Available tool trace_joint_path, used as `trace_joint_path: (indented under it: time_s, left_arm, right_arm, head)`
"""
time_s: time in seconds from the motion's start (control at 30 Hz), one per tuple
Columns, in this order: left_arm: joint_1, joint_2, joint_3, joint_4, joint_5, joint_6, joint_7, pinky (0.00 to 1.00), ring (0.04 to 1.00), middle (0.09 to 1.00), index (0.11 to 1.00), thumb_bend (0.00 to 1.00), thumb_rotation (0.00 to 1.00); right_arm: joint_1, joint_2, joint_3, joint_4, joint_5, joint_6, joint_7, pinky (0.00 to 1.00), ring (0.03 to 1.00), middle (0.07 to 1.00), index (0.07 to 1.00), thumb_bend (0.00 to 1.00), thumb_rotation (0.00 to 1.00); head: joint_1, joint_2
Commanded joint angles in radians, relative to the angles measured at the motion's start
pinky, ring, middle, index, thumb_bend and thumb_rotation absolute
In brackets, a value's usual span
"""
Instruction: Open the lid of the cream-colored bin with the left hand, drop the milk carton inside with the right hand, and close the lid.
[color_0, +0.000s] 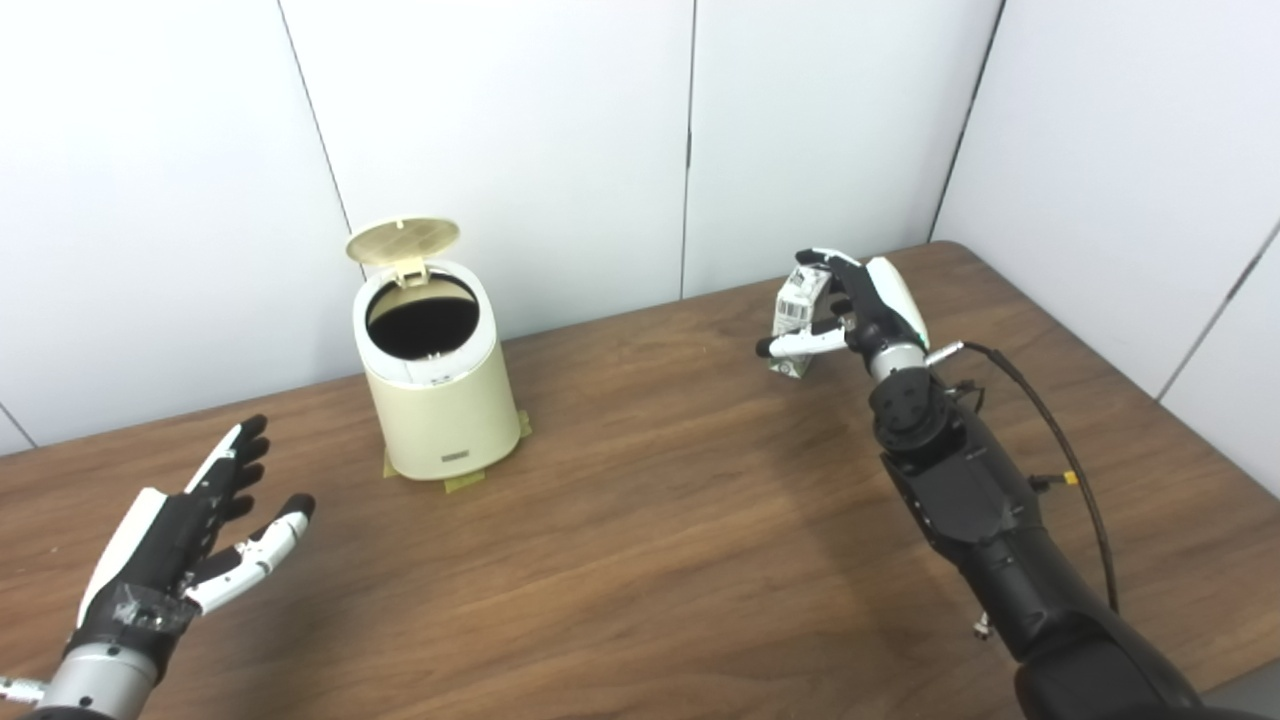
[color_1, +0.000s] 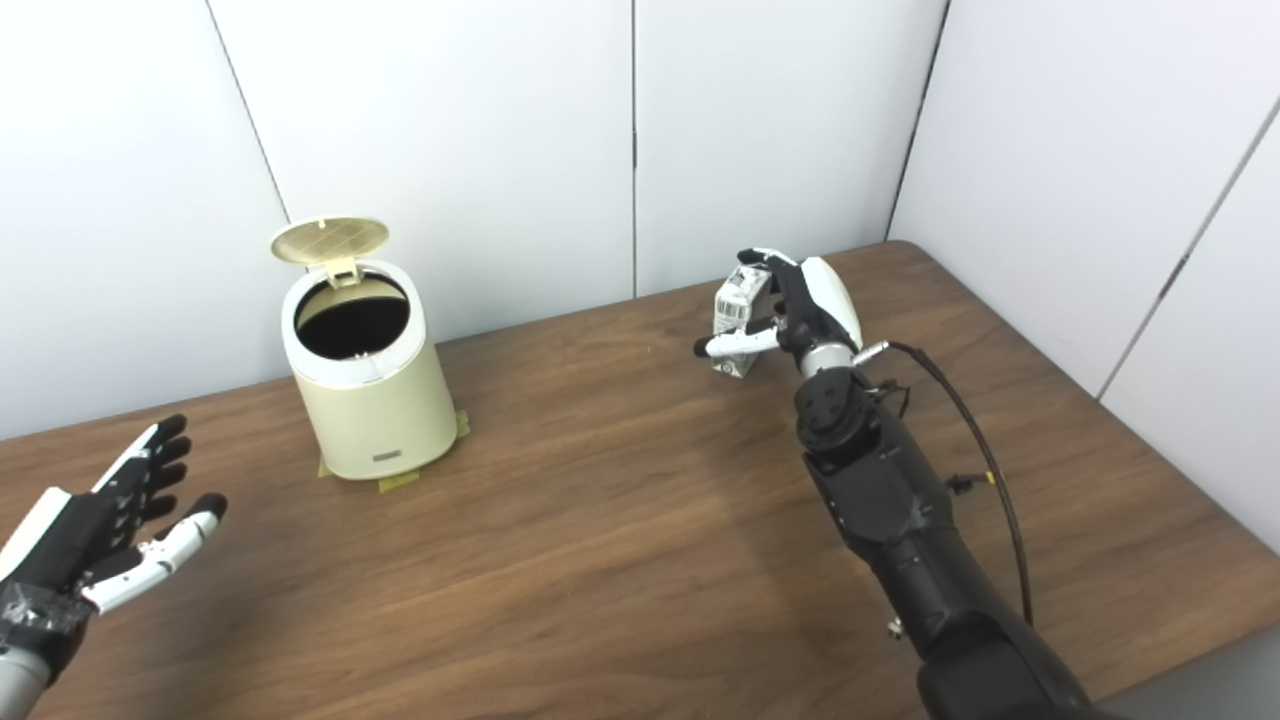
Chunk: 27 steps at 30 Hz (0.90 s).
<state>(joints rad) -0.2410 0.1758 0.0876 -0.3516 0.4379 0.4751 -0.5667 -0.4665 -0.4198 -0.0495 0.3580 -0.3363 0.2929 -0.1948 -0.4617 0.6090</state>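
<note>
The cream-colored bin (color_0: 442, 400) stands at the back left of the wooden table, its round lid (color_0: 403, 240) tipped up behind a dark open mouth. My left hand (color_0: 190, 545) hovers open, palm facing inward, in front of and to the left of the bin, holding nothing. At the back right, my right hand (color_0: 860, 310) is closing on the small white milk carton (color_0: 800, 315), fingers over its top and thumb across its lower front. I cannot tell whether the carton's bottom touches the table.
Tape tabs (color_0: 463, 482) stick out under the bin's base. White wall panels (color_0: 560, 150) close off the back and right. A black cable (color_0: 1050, 420) loops beside my right forearm. The table's right edge (color_0: 1150, 400) runs diagonally toward the front.
</note>
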Motion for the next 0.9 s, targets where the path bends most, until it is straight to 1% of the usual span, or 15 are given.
trace_joint_path:
  time_s: [0.0, 0.03, 0.2, 0.3, 0.4, 0.43, 0.47, 0.53, 0.57, 0.6, 0.63, 0.67, 0.7, 0.77, 0.87]
  left_arm:
    - [-0.029, 0.015, 0.006, -0.033, -0.004, -0.006, -0.002, 0.94, 0.969, 0.984, 1.000, 0.28, 0.36]
    - [-0.029, 0.012, 0.008, -0.034, -0.006, -0.006, -0.003, 0.94, 0.970, 0.985, 1.000, 0.28, 0.36]
    - [-0.033, 0.005, 0.012, -0.040, 0.001, -0.006, -0.012, 0.93, 0.963, 0.980, 1.000, 0.28, 0.34]
    - [-0.034, -0.002, 0.018, -0.040, 0.005, -0.005, -0.020, 0.93, 0.962, 0.980, 1.000, 0.29, 0.32]
    - [-0.032, -0.006, 0.020, -0.042, 0.005, -0.006, -0.021, 0.92, 0.957, 0.975, 1.000, 0.29, 0.29]
    - [-0.031, -0.007, 0.020, -0.043, 0.005, -0.006, -0.020, 0.93, 0.955, 0.973, 1.000, 0.29, 0.28]
    - [-0.029, -0.006, 0.018, -0.045, 0.006, -0.006, -0.019, 0.92, 0.951, 0.969, 1.000, 0.30, 0.27]
    - [-0.028, -0.006, 0.016, -0.045, 0.005, -0.006, -0.017, 0.91, 0.944, 0.964, 1.000, 0.30, 0.27]
    - [-0.028, -0.007, 0.016, -0.045, 0.005, -0.006, -0.017, 0.91, 0.944, 0.962, 1.000, 0.31, 0.26]
    - [-0.027, -0.008, 0.016, -0.047, 0.004, -0.006, -0.017, 0.92, 0.944, 0.962, 1.000, 0.31, 0.26]
    - [-0.026, -0.010, 0.015, -0.049, 0.004, -0.006, -0.017, 0.91, 0.943, 0.962, 1.000, 0.31, 0.24]
    - [-0.026, -0.011, 0.013, -0.050, 0.004, -0.006, -0.017, 0.91, 0.942, 0.962, 1.000, 0.30, 0.23]
    - [-0.024, -0.012, 0.012, -0.052, 0.001, -0.006, -0.017, 0.91, 0.943, 0.964, 1.000, 0.30, 0.21]
    - [-0.021, -0.017, 0.012, -0.056, 0.000, -0.006, -0.015, 0.92, 0.945, 0.965, 1.000, 0.30, 0.20]
    - [-0.012, -0.024, 0.014, -0.069, -0.002, -0.006, -0.015, 0.92, 0.948, 0.968, 1.000, 0.29, 0.17]
  right_arm:
    - [-0.030, -0.013, -0.011, -0.014, -0.010, -0.055, -0.032, 0.72, 0.779, 0.782, 0.778, 0.95, 0.11]
    - [-0.031, -0.008, -0.016, -0.007, -0.010, -0.062, -0.047, 0.71, 0.771, 0.776, 0.767, 0.96, 0.10]
    - [-0.036, 0.008, -0.027, 0.044, -0.038, -0.115, -0.156, 0.57, 0.637, 0.666, 0.651, 0.95, 0.12]
    - [-0.042, 0.021, -0.037, 0.059, -0.052, -0.119, -0.213, 0.48, 0.557, 0.610, 0.593, 0.90, 0.12]
    - [-0.046, 0.032, -0.040, 0.061, -0.062, -0.114, -0.251, 0.43, 0.520, 0.586, 0.582, 0.84, 0.09]
    - [-0.046, 0.037, -0.043, 0.062, -0.062, -0.118, -0.263, 0.41, 0.501, 0.570, 0.537, 0.69, 0.12]
    - [-0.047, 0.039, -0.044, 0.065, -0.062, -0.127, -0.273, 0.36, 0.447, 0.544, 0.509, 0.59, 0.13]
    - [-0.047, 0.043, -0.043, 0.070, -0.060, -0.147, -0.287, 0.32, 0.400, 0.512, 0.494, 0.54, 0.14]
    - [-0.048, 0.044, -0.043, 0.072, -0.059, -0.153, -0.291, 0.29, 0.366, 0.490, 0.490, 0.53, 0.15]
    - [-0.049, 0.043, -0.038, 0.076, -0.067, -0.159, -0.298, 0.28, 0.354, 0.483, 0.489, 0.53, 0.15]
    - [-0.050, 0.044, -0.035, 0.078, -0.071, -0.165, -0.305, 0.24, 0.312, 0.454, 0.488, 0.52, 0.15]
    - [-0.052, 0.044, -0.032, 0.082, -0.074, -0.169, -0.309, 0.23, 0.294, 0.438, 0.488, 0.52, 0.15]
    - [-0.054, 0.044, -0.029, 0.085, -0.078, -0.169, -0.315, 0.28, 0.351, 0.464, 0.487, 0.52, 0.16]
    - [-0.058, 0.044, -0.026, 0.090, -0.081, -0.169, -0.322, 0.32, 0.399, 0.490, 0.487, 0.52, 0.16]
    - [-0.055, 0.049, -0.022, 0.077, -0.092, -0.188, -0.337, 0.35, 0.430, 0.504, 0.487, 0.52, 0.16]
  head:
    - [-0.001, 0.000]
    - [0.000, 0.001]
    - [0.001, 0.002]
    - [0.003, 0.001]
    - [0.004, -0.002]
    - [0.005, -0.003]
    - [0.004, -0.002]
    - [0.002, -0.003]
    - [0.002, -0.003]
    - [0.001, -0.007]
    - [0.001, -0.008]
    - [0.002, -0.008]
    - [0.004, -0.009]
    - [0.008, -0.011]
    - [0.026, -0.013]
